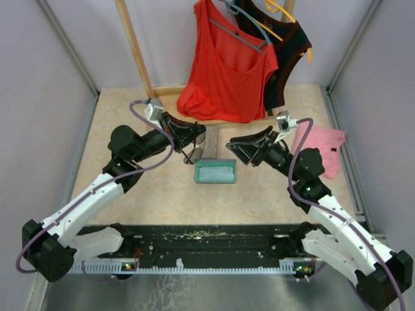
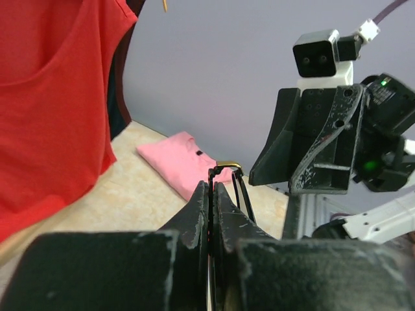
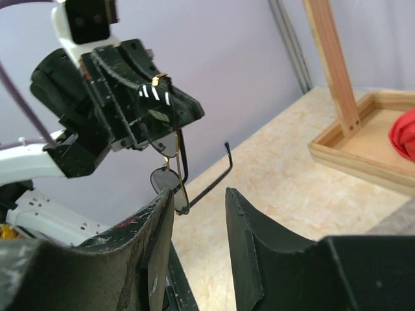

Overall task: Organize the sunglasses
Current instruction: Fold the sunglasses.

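Note:
One pair of thin dark wire-framed sunglasses (image 1: 193, 154) hangs from my left gripper (image 1: 200, 133) above the table, left of centre. In the left wrist view the left gripper (image 2: 213, 188) is shut on the sunglasses' frame (image 2: 241, 191), and a gold hinge shows above the fingertips. My right gripper (image 1: 231, 148) is open and empty, facing the left one. In the right wrist view the sunglasses (image 3: 166, 183) dangle just beyond my open right gripper (image 3: 200, 197), one arm sticking out to the right. No second pair is in view.
An open teal-green case (image 1: 215, 172) with a light blue cloth inside lies between the grippers, and a grey case (image 1: 213, 137) lies behind it. A pink folded garment (image 1: 322, 146) lies at the right. Red (image 1: 227, 71) and black tops hang from a wooden stand (image 1: 133, 48) at the back.

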Tool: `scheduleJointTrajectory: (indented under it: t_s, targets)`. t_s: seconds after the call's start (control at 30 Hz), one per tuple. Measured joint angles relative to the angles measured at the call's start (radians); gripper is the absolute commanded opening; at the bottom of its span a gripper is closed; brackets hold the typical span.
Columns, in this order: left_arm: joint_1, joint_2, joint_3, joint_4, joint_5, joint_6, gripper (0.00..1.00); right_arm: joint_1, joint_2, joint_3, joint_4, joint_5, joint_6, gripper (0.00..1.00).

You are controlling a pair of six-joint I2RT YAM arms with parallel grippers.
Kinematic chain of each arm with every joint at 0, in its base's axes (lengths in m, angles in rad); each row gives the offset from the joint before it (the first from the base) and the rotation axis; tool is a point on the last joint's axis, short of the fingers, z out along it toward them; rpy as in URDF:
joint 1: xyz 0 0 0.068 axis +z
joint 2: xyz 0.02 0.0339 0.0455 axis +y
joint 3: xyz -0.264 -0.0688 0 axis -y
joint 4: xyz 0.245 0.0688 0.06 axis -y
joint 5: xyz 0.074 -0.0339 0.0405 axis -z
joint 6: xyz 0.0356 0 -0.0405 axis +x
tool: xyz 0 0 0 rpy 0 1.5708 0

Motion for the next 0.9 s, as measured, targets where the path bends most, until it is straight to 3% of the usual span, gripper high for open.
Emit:
scheduleJointTrajectory:
  t_s: [0.23, 0.43, 0.63, 0.9]
  targets:
    - [0.0, -0.034, -0.149, 0.177, 0.019, 0.249, 0.0, 0.0, -0.015, 0.086, -0.288, 0.117, 0.029, 0.37]
    - [0.0, -0.034, -0.278, 0.384, 0.116, 0.498, 0.0, 0.0, -0.001, 0.127, -0.471, 0.191, 0.156, 0.35]
    - [0.0, 0.011, -0.394, 0.703, 0.264, 0.664, 0.0, 0.0, 0.08, 0.127, -0.536, 0.147, 0.323, 0.35]
    - [0.0, 0.018, -0.398, 0.828, 0.458, 0.791, 0.0, 0.0, 0.129, 0.132, -0.552, 0.071, 0.467, 0.35]
